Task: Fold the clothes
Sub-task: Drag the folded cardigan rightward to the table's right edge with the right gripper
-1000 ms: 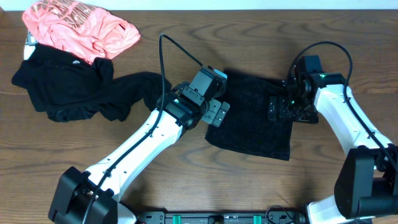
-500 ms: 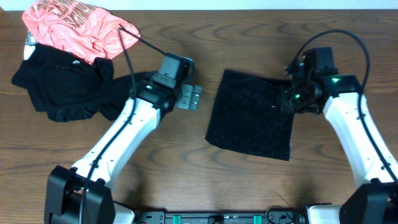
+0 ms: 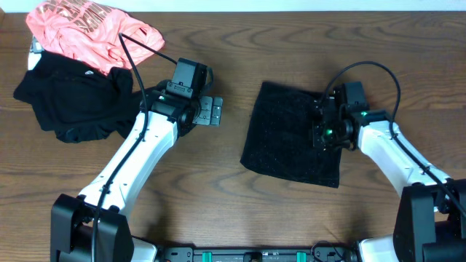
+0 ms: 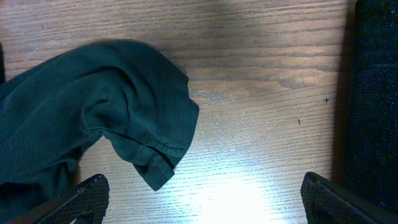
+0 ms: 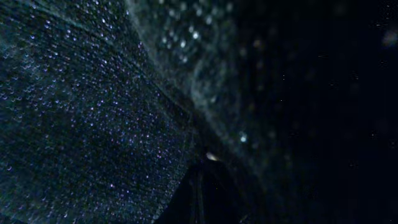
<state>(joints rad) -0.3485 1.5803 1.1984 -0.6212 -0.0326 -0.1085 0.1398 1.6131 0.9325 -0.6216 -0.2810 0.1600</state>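
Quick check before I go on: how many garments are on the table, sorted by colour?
Black: 2 (speckled garment, matte black top)
Coral-pink: 1 (coral-pink shirt)
Total: 3

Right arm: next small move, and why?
Probably lift the right gripper slightly and carry the fabric leftward to fold it: it is shut on the speckled garment near its right edge, the rest lying flat. The left gripper is open beside the black top, out of the way.
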